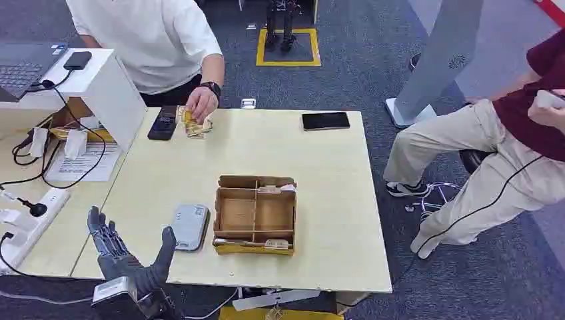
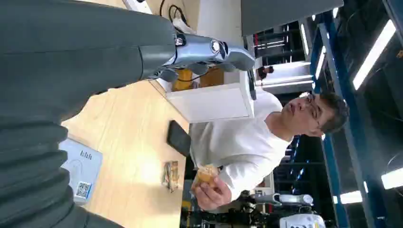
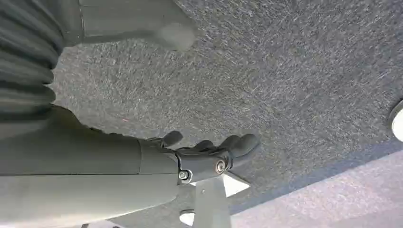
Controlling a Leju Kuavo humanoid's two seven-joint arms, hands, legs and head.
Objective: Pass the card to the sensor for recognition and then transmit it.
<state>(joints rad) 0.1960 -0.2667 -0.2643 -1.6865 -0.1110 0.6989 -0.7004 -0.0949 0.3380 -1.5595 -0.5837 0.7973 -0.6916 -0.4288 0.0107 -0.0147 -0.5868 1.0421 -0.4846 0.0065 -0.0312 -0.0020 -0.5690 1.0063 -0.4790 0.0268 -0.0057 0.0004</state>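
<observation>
Left hand (image 1: 126,257) is raised at the table's near-left edge, fingers spread, holding nothing. Right hand (image 3: 209,154) hangs over carpet, fingers extended, empty. Packaged snacks (image 1: 193,123) sit at the far edge under the person's hand (image 1: 201,103), well apart from the grey sensor (image 1: 188,227) beside the cardboard tray (image 1: 255,215). Risk: handover to an open palm slips, or reaching clips the sensor.
</observation>
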